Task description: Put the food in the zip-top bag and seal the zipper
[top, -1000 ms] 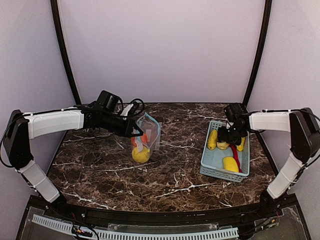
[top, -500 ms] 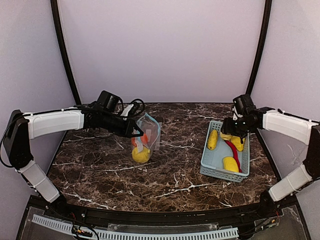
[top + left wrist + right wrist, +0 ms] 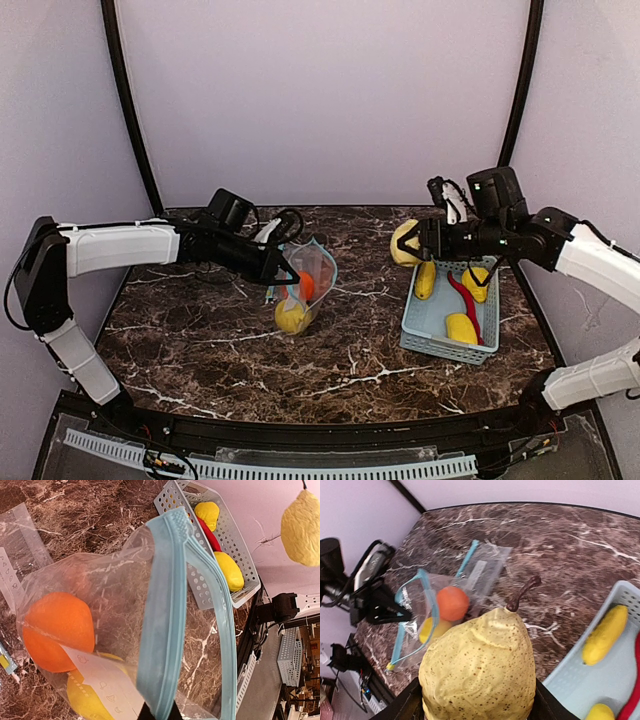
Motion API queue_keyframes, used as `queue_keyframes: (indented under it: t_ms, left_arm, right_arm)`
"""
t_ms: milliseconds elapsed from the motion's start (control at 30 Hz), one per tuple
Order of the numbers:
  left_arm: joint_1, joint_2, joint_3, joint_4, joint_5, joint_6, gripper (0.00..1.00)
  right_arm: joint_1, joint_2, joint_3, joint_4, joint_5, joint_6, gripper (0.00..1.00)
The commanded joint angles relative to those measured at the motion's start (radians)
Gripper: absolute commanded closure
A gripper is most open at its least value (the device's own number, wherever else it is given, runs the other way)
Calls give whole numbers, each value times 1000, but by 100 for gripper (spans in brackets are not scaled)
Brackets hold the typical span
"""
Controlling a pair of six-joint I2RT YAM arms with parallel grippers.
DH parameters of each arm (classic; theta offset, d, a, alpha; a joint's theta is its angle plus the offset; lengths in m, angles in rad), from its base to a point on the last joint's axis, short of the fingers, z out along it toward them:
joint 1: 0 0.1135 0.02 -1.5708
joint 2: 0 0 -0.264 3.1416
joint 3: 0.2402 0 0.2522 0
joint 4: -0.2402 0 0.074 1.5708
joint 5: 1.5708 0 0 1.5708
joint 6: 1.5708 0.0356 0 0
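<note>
The clear zip-top bag (image 3: 312,275) with a pale blue zipper rim (image 3: 167,630) stands open at the table's centre-left. It holds an orange (image 3: 57,630) and a yellow fruit (image 3: 90,700). My left gripper (image 3: 284,272) is shut on the bag's rim and holds the mouth open. My right gripper (image 3: 412,243) is shut on a speckled yellow pear (image 3: 480,670) and holds it in the air left of the basket, apart from the bag. Three yellow fruits (image 3: 461,328) and a red chili (image 3: 468,300) lie in the basket.
The pale blue slatted basket (image 3: 420,330) stands at the right of the marble table. A flat clear plastic piece (image 3: 487,567) lies behind the bag. Black frame posts rise at both back corners. The table's front edge has a black rail.
My right gripper has lifted the pear out of the basket and carried it left and up towards the bag. My left gripper has shifted the bag slightly right and tilted its mouth.
</note>
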Motion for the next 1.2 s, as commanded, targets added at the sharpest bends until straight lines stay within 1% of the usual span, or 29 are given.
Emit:
queue_keyframes:
  t_ms: [0, 133, 300, 433, 533, 667, 767, 967, 1167]
  left_arm:
    - [2, -6, 16, -15, -14, 10, 99]
    - [1, -6, 21, -26, -29, 19, 99]
    - [1, -10, 24, -32, -35, 20, 99]
    - [2, -17, 27, -40, -46, 26, 99]
    - [1, -22, 28, -43, -53, 29, 99]
    - [2, -26, 27, -45, -59, 31, 99]
    - [3, -29, 27, -48, -68, 31, 99]
    - [8, -33, 25, -49, -83, 30, 99]
    - [16, -35, 20, -43, -86, 23, 99]
  right_arm:
    - [115, 79, 57, 134, -79, 2, 40]
    - [208, 178, 105, 229, -101, -14, 40]
    - [269, 322, 176, 320, -106, -2, 41]
    - [298, 431, 253, 322, -47, 16, 41]
    - [311, 503, 298, 322, -44, 22, 42]
    - [333, 569, 360, 254, 35, -7, 42]
    - [336, 588, 368, 206, 76, -6, 42]
    - [336, 620, 375, 113, 84, -1, 42]
    - [336, 660, 436, -7, 81, -39, 42]
